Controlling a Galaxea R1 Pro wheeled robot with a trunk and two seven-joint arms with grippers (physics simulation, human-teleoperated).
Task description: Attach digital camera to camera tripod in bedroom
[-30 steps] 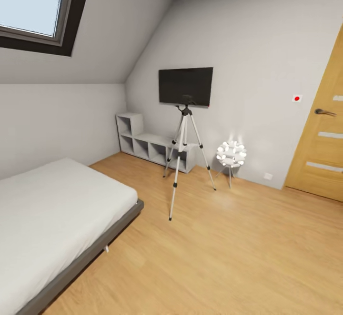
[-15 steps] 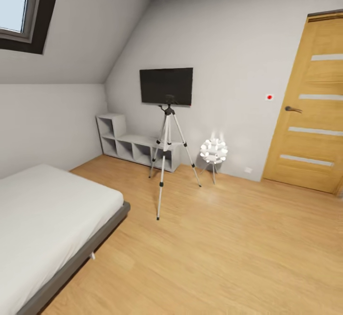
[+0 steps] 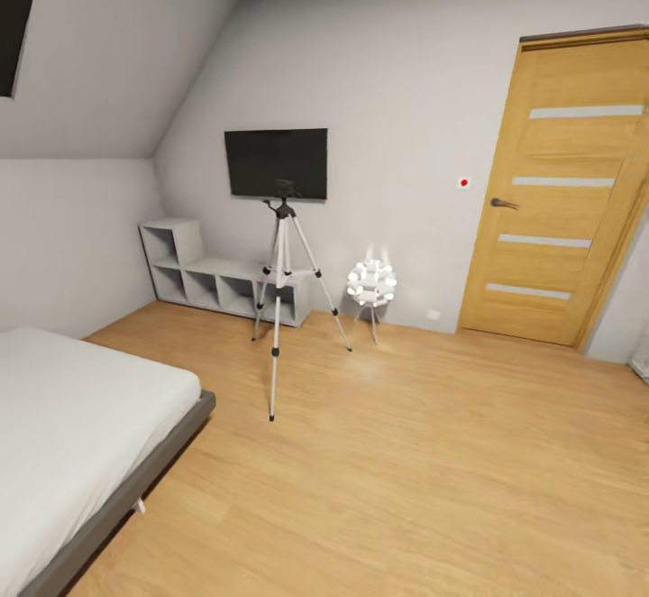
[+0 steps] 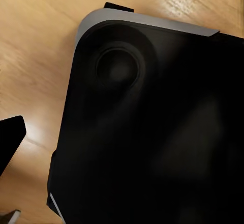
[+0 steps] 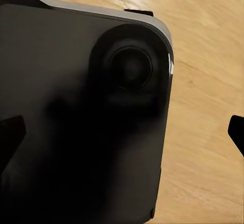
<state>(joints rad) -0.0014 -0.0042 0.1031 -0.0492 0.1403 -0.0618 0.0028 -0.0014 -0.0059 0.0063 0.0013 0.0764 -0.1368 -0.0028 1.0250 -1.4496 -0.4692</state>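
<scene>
The bedroom stretches out in the head view, sloped white walls over a light wooden floor (image 3: 433, 480); a grey-framed white bed (image 3: 72, 426) fills the picture around eight o'clock, and a wooden door (image 3: 554, 191) with a dark handle stands at about three o'clock; a black wall TV (image 3: 276, 162) hangs just above centre, towards eleven o'clock, with a low grey cube shelf (image 3: 216, 277) beneath it against the wall.

The camera tripod (image 3: 281, 295) stands upright on the floor in front of the shelf, slightly to nine o'clock of centre, its silver-white legs splayed and its black head overlapping the TV's lower edge; I can make out no camera on that head, though it is small and dark against the screen; a white petal-shaped floor lamp (image 3: 371, 283) glows just beside it, on the door side.

Each wrist view looks down on the robot's dark base (image 4: 152, 132) over the wooden floor; dark finger tips (image 5: 11, 135) show at the edges of the frames, well apart, so both grippers look spread, and nothing lies between them.

As for progress, I judge the task barely begun: the tripod is found and well apart from the robot; the digital camera has yet to be located, picked up, carried over and mounted on the head.
</scene>
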